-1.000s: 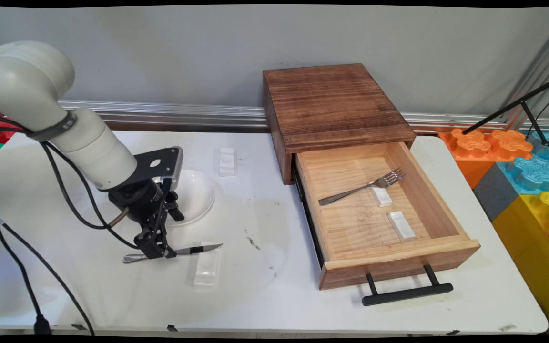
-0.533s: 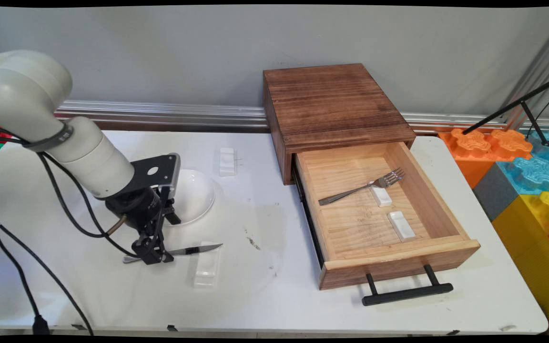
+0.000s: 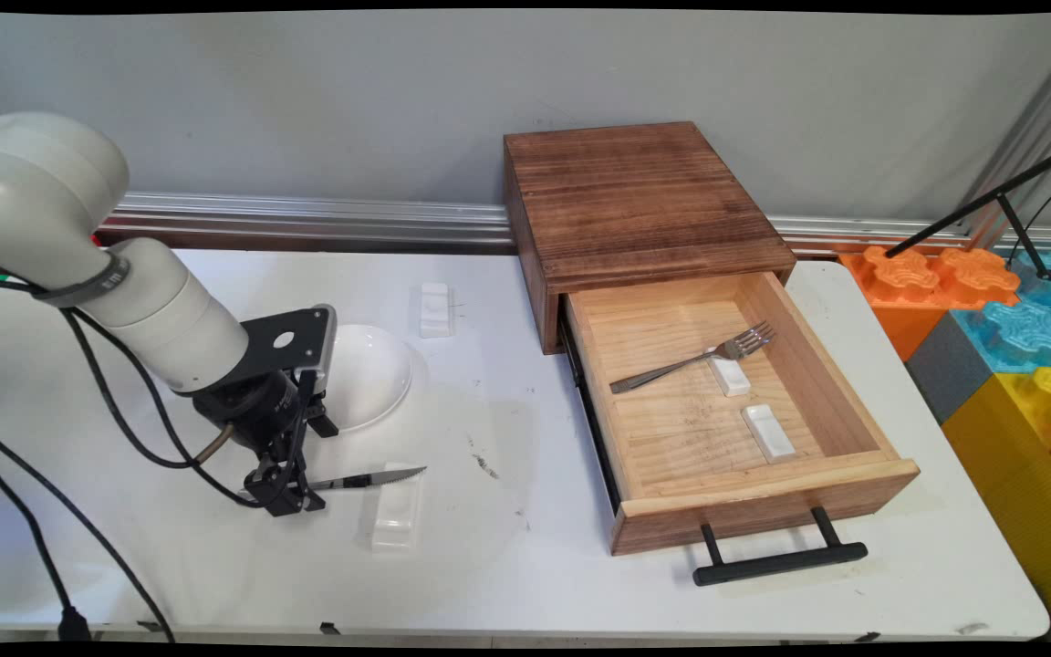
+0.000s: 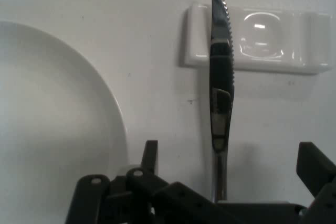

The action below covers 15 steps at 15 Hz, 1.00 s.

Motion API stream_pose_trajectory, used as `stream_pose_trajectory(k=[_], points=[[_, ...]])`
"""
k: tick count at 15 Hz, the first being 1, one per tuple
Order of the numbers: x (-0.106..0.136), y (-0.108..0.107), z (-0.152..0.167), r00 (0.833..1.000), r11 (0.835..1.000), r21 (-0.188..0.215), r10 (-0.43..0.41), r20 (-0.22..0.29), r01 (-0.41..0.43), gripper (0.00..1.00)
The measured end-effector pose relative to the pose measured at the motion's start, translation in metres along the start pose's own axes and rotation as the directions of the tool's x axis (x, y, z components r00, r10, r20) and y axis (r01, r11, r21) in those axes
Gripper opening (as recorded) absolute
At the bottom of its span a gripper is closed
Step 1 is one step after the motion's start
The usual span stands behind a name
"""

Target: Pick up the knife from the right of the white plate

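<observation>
**Gripper over knife handle**

We saw the gripper (image 3: 286, 500) above the table (image 3: 507, 566), jaws spread wide, over the knife (image 4: 221, 82) handle. The blade tip lay across a white rest (image 4: 273, 40). Behind sat a white bowl (image 3: 370, 376), farther right an open wooden drawer (image 3: 763, 497) with a fork (image 3: 690, 358).

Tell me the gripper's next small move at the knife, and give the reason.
Probably lower to the handle. The gripper is still above the table and open, and the knife handle runs below and between its fingers, apart from both. The blade tip lies on the white rest, but a shut now would pass above the handle.
</observation>
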Motion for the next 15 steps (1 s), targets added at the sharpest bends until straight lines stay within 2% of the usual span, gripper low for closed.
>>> stream_pose_trajectory(k=[15], points=[[-0.016, 0.003, 0.020, 1.000, 1.000, 0.026, -0.016, 0.007, 0.016, 1.00]])
